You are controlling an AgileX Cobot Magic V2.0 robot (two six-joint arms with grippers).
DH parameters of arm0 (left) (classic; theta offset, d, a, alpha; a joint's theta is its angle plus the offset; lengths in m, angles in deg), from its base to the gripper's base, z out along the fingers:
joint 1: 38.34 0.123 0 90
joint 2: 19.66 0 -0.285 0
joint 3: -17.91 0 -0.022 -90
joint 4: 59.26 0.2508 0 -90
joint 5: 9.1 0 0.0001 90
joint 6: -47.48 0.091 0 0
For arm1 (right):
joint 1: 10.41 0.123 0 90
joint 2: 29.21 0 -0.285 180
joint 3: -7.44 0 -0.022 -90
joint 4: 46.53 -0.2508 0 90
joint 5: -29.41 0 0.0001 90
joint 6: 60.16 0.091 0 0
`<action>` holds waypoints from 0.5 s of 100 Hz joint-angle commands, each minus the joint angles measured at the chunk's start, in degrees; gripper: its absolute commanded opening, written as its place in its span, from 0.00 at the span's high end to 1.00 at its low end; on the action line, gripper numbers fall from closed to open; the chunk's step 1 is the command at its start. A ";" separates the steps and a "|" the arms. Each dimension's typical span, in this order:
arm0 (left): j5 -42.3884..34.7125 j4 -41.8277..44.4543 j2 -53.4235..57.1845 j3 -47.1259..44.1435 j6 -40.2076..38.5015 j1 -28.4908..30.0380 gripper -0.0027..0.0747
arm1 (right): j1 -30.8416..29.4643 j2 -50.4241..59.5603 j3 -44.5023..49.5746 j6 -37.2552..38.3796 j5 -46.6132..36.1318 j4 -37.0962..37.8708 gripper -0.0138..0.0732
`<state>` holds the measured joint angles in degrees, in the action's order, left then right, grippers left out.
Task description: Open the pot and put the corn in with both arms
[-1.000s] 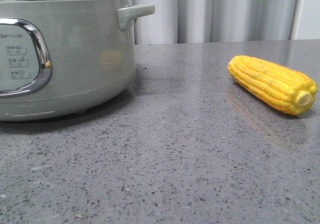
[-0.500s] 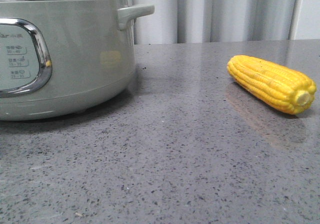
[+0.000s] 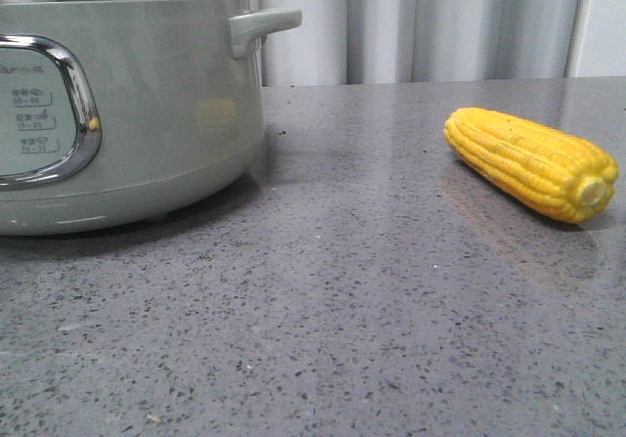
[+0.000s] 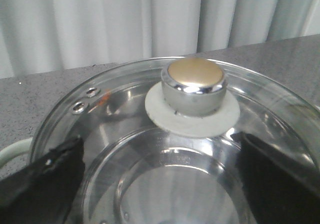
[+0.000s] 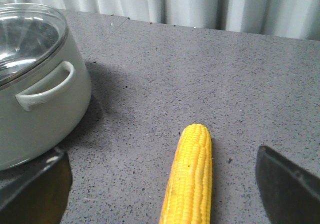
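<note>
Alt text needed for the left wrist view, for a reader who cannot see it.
A glass lid with a round metal knob sits closed on the pot, seen from just above. The left gripper is open, its dark fingers spread to either side nearer than the knob, touching nothing; pale curtains hang behind.

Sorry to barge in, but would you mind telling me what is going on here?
Both arms are getting ready. The left gripper hangs open over the glass lid, its fingers either side of the knob; the pot is not yet open. The right gripper hangs open over the corn, which lies on the table beside the pot.
</note>
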<state>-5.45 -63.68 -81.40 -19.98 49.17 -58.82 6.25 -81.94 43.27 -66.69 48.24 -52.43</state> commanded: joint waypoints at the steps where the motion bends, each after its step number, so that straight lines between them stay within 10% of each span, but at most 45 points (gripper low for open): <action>1: -9.61 0.05 -2.85 2.81 0.10 -0.45 0.18 | -0.36 -0.04 -2.24 -0.80 -3.86 0.58 0.11; 50: -18.94 0.90 -17.26 10.40 -0.06 -2.04 0.18 | -0.36 -0.17 -2.24 -0.80 -3.71 0.58 0.11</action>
<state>-19.51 -62.52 -98.30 -12.83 49.17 -59.88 6.25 -81.94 43.27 -66.69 48.33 -52.43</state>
